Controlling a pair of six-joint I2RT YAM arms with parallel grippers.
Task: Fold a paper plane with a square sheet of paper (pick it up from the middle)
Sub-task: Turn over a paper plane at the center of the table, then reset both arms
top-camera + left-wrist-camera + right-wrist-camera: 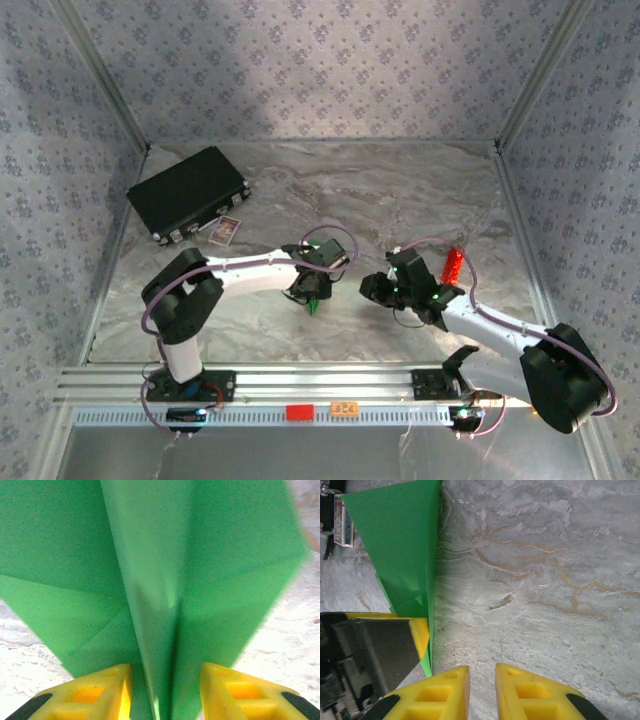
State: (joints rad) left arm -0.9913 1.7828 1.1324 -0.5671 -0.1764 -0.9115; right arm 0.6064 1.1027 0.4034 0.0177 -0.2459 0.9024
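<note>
Gripping hand (left): the left hand straddles the raised centre fold of the paper plane, with one yellow finger on each side of the keel. Cannot tell whether they pinch the fold or only flank it.
Free hand (right): the right hand sits just beside the plane's pointed end. Its fingers are parted by a narrow gap with bare desk showing through, and nothing is gripped.
Paper plane: bright green, already a pointed dart with a wing spread on each side of the centre crease. It is mid-desk at the left hand, between the two arms. In the overhead view a green tip pokes out below that hand. Lifted or resting on the desk: cannot tell.
Step in hand (judged): late stage, setting the centre crease and evening the wings.
Doing it well: grip low on the keel, square to the crease, so both wings sit level. Bring the right hand in from the side to steady the nose before changing the left grip. Press along the fold, not across it.
Risk: thin paper may buckle or slip if the grip is one-sided, and an early release could let the wings spring open.
Surroundings: the black case and the red cylinder lie well apart from the work.
</note>
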